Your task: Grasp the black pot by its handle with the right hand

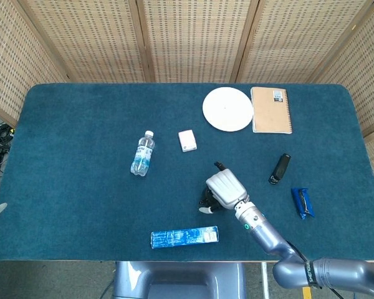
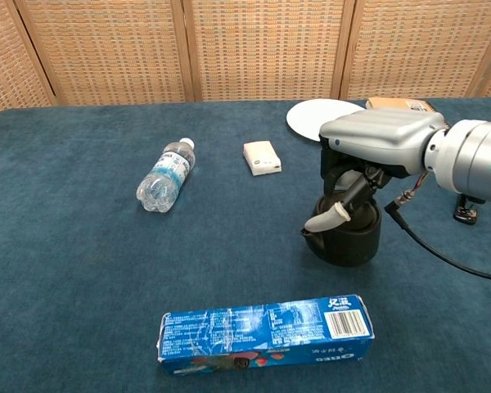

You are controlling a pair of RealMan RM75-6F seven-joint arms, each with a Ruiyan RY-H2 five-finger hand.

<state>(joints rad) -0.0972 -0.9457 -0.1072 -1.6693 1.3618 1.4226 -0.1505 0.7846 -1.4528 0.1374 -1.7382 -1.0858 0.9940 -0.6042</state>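
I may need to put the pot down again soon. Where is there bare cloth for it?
Widest bare stretch: the table's left part, left of the water bottle. Also open: between the bottle and the blue box. Crowded: the right side, around the right hand on the black pot, with the black device and blue packet.

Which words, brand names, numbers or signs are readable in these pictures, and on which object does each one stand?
"OREO": only guessed, faint on the lower edge of the blue cookie box.
Barcode and Chinese characters on the same box: too small to read.
Label on the water bottle: blurred.
Sticker on the brown notebook: unreadable.
Blue snack packet: print unreadable.
Black pot and right robot hand: no text.
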